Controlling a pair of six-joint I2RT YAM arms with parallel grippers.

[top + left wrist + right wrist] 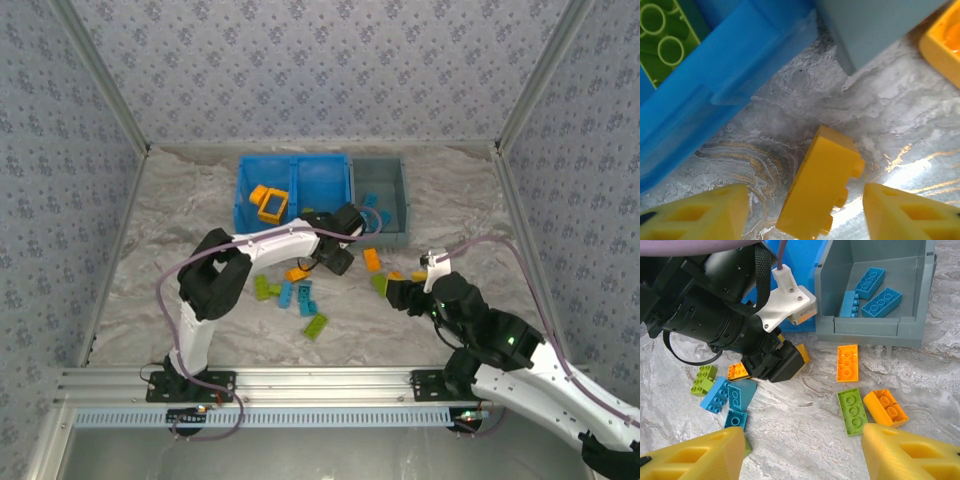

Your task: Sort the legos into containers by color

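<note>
A yellow brick (822, 185) lies on the table between the fingers of my left gripper (806, 195), which is open, with a gap on both sides. This gripper (335, 262) hovers just in front of the blue two-compartment bin (295, 190) and the grey bin (380, 200). The blue bin holds an orange frame (270, 205) and a green brick (665, 40). Light blue bricks (875, 290) lie in the grey bin (875, 330). My right gripper (803, 432) is open over bare table, with a green brick (852, 410) and an orange brick (885, 407) just ahead on its right.
Loose bricks lie across the table's middle: blue ones (300, 297), green ones (316, 326), an orange one (371, 260). The left arm's dark wrist (725, 315) stands close ahead of the right gripper. Patterned walls close in the table on three sides.
</note>
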